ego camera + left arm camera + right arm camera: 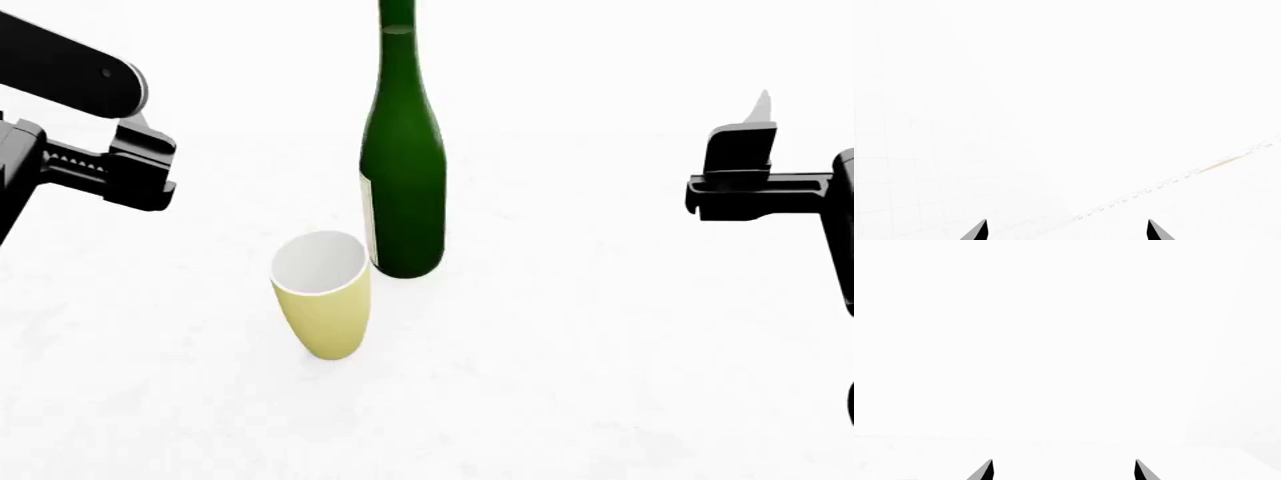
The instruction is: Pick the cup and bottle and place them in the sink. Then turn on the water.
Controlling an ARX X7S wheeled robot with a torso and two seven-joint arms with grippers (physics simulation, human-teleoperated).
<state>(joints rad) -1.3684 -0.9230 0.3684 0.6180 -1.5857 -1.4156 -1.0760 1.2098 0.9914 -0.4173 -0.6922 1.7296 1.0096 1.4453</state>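
The dark green bottle stands upright in the middle of the head view, its top cut off by the frame edge. Just in front of it and to its left stands the pale yellow cup, white inside, close to the bottle's base. My left gripper hovers well to the left of both, and my right gripper well to the right. In the wrist views the left gripper and the right gripper are open, with only white surface between the fingertips. The sink is out of view.
A plain white counter carries the cup and bottle and runs back to a white wall behind the bottle. A faint dotted seam with a tan streak crosses the left wrist view.
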